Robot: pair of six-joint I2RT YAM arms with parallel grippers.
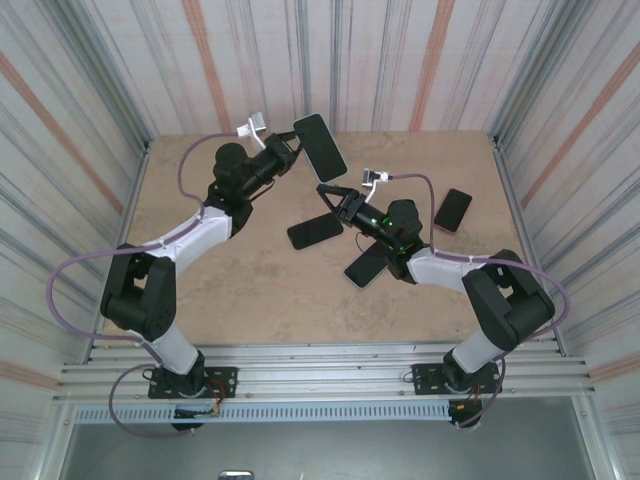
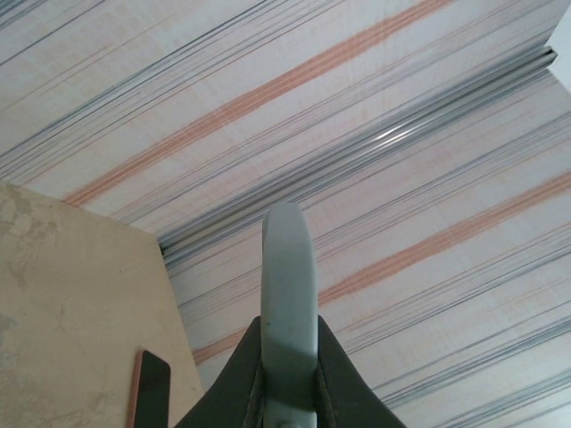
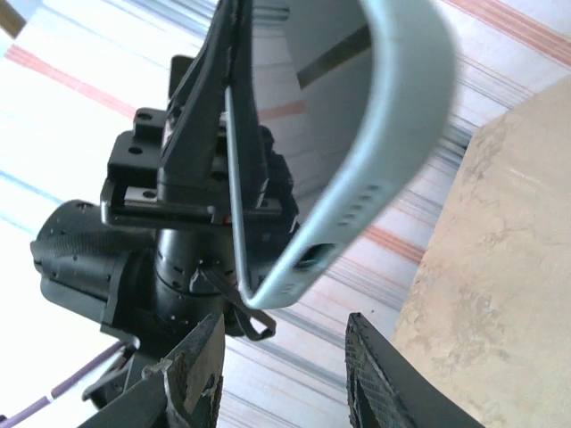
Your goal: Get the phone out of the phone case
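The left gripper (image 2: pixel 287 328) is clamped tight on the phone (image 1: pixel 320 145), holding it up at the upper middle of the overhead view. Seen edge-on from the left wrist, its pale case (image 2: pixel 288 267) stands upright between the dark fingers. The right gripper (image 3: pixel 281 337) sits just under the case's lower corner, jaws parted with nothing between them. Three spare phones (image 1: pixel 315 232) lie on the table (image 1: pixel 250 290).

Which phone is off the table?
The cased phone clamped in the jaws of the left gripper, raised in the air; the centre phone, the white-edged phone and the far-right phone lie on the table.
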